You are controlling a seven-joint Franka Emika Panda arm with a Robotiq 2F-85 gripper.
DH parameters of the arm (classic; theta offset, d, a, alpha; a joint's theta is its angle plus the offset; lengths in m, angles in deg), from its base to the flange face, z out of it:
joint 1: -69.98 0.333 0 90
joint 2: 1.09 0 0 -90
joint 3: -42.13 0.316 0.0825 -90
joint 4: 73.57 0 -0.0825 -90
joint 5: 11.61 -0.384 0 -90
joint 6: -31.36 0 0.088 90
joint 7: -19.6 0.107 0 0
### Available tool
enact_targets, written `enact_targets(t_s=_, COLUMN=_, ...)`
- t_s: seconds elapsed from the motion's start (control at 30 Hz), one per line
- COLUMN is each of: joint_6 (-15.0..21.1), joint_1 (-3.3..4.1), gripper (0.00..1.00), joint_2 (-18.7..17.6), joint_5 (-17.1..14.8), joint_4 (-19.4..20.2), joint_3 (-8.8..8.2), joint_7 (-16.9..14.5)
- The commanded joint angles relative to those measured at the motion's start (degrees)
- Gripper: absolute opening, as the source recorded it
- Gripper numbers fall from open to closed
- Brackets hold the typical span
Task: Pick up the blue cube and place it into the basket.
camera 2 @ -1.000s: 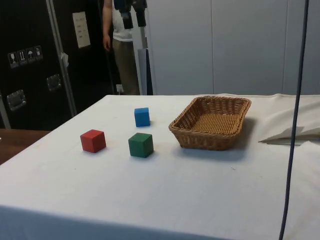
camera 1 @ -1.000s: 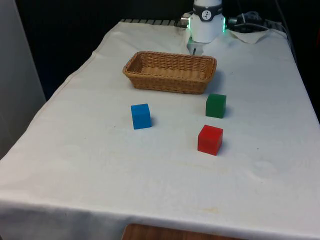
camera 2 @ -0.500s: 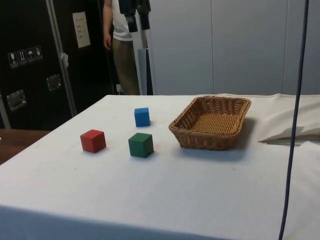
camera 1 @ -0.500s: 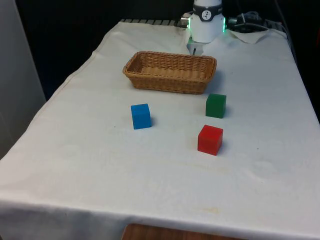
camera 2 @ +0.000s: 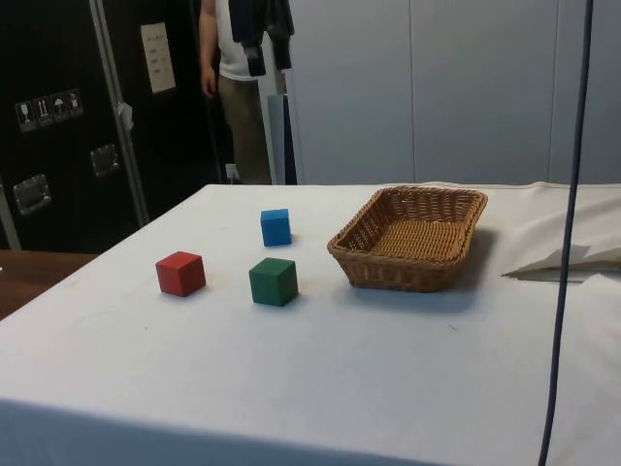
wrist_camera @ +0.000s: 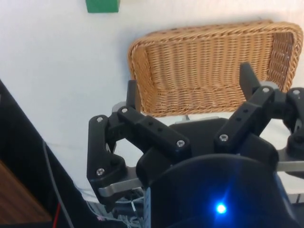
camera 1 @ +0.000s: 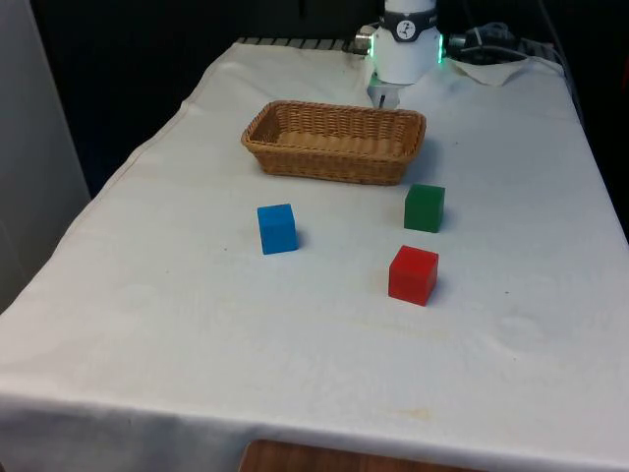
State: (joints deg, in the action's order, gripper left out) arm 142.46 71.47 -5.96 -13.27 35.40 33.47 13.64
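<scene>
Fingers spread and empty, our gripper (wrist_camera: 187,97) hangs high in front of the basket (camera 1: 335,141); the blue cube (camera 1: 277,228) we want sits beyond it on the open cloth, toward the front view's left

Basket (camera 1: 334,141) farthest back — three cubes (camera 1: 277,228) before it, well apart.

We are looking at a lab or test room: a cloth-draped bench (camera 2: 408,388) is standing before dark equipment cabinets (camera 2: 58,116) bearing labels, plain white wall panels (camera 2: 437,87) are running behind, and a cable (camera 2: 568,243) is hanging down.
</scene>
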Motion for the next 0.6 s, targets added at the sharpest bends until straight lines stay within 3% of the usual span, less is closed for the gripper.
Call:
enact_targets(t_s=0.0, joint_6=1.15, joint_1=-0.06, gripper=1.00, joint_2=-0.11, joint_5=0.23, joint_4=0.40, joint_3=-0.17, joint_7=0.52)
enact_targets(t_s=0.4, joint_6=5.79, joint_1=0.00, gripper=1.00, joint_2=-3.15, joint_5=0.52, joint_4=0.40, joint_3=-1.26, joint_7=1.78)
enact_targets(t_s=0.43, joint_6=4.98, joint_1=0.00, gripper=1.00, joint_2=-2.52, joint_5=0.06, joint_4=0.63, joint_3=-1.15, joint_7=1.32)
enact_targets(t_s=0.57, joint_6=7.85, joint_1=0.06, gripper=1.00, joint_2=-4.58, joint_5=0.74, joint_4=0.17, joint_3=-1.43, joint_7=1.95)
